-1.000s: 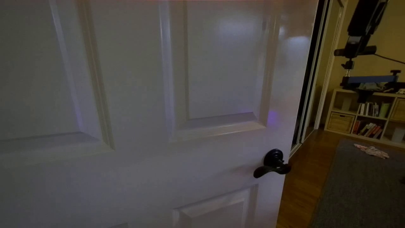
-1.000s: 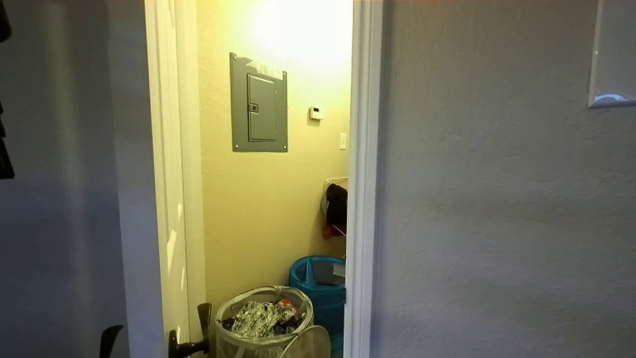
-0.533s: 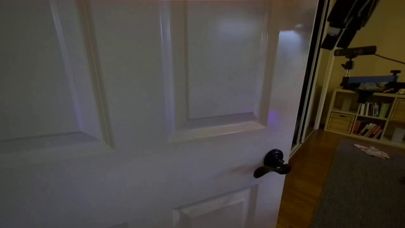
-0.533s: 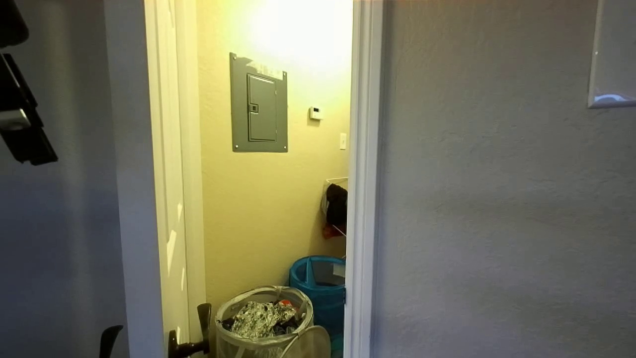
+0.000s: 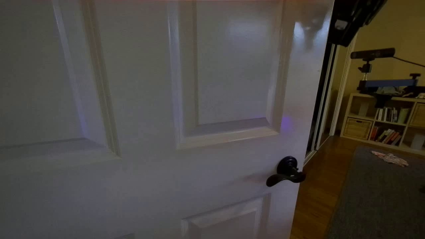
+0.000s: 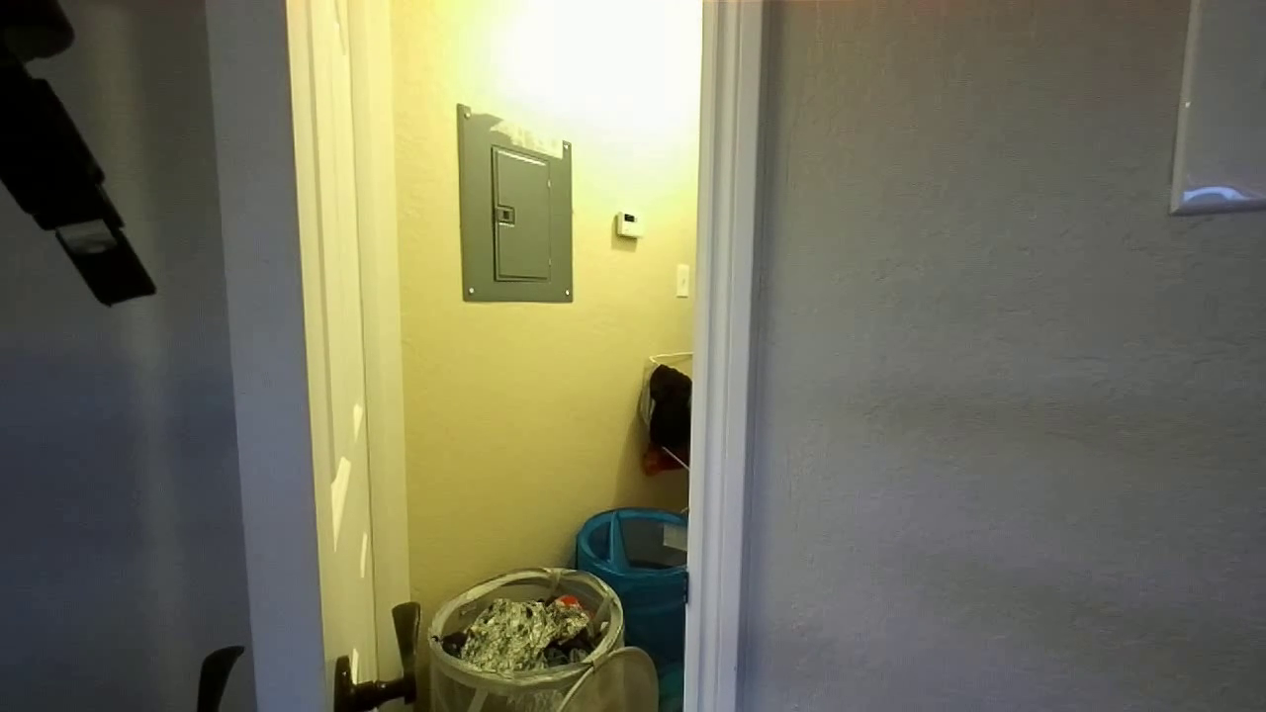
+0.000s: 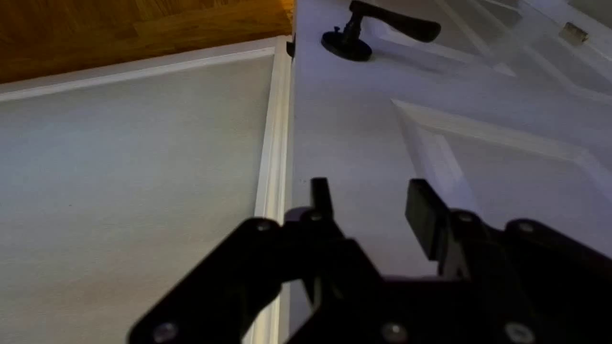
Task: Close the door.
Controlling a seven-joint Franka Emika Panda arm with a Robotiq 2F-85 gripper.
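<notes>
The white panelled door (image 5: 142,182) fills most of an exterior view and stands ajar. Its edge (image 6: 267,445) shows in an exterior view, with the lit doorway to the right of it. A black lever handle (image 5: 287,172) sits low near that edge; the handle (image 7: 406,26) also appears at the top of the wrist view. My gripper (image 7: 369,186) is partly open in front of the upper door face, nothing between its fingers. In both exterior views the gripper (image 5: 342,38) (image 6: 124,282) is high above the handle. Whether it touches the door, I cannot tell.
Beyond the doorway stand a mesh hamper (image 6: 529,672) and a blue hamper (image 6: 633,574). A white door frame (image 6: 727,396) borders the opening. A camera (image 5: 372,53) on a mount, a shelf (image 5: 382,124) and a grey rug (image 5: 375,199) lie right of the door.
My gripper has moved closer to the door's free edge, shifting left in an exterior view and right in an exterior view. Its fingers have partly drawn together. The door has not moved.
</notes>
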